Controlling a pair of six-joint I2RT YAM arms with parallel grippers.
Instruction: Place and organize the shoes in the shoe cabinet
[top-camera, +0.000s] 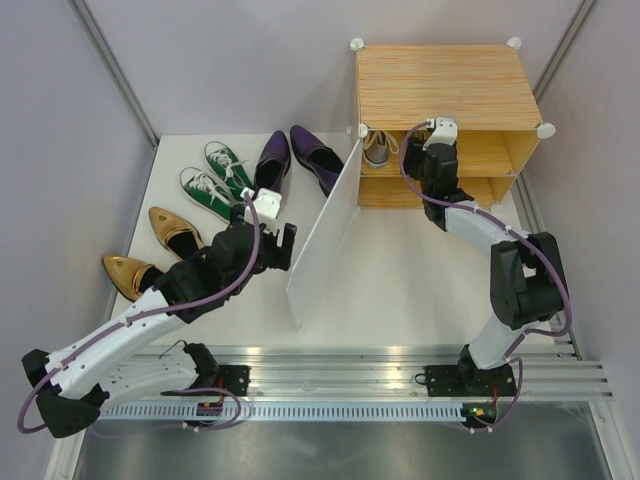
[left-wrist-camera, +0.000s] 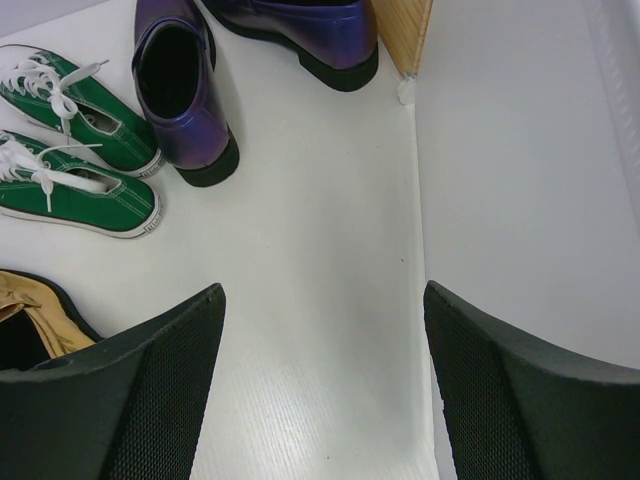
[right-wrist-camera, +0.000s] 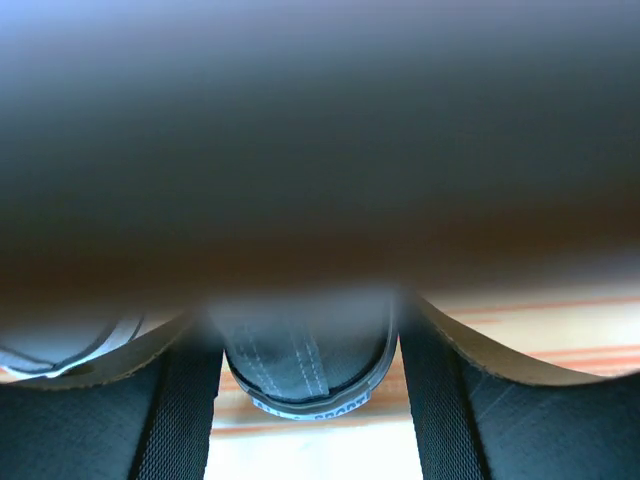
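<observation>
Your right gripper is reaching into the upper compartment of the shoe cabinet. Its fingers sit on either side of the heel of a grey sneaker, which fills the gap between them, so it reads as a grip on that heel. The sneaker's sole is down on the wooden shelf. The second grey sneaker stands just to its left on the same shelf. The right wrist view is blurred across its upper half, so nothing deeper inside can be made out. The white door panel stands swung open, angled out over the table between your two arms. Your left gripper hangs over bare tabletop with its fingers spread wide and nothing between them. Ahead of it lie the purple dress shoes, with the green sneakers side by side to their left. The gold shoes lie nearer the left arm, all outside the cabinet.
</observation>
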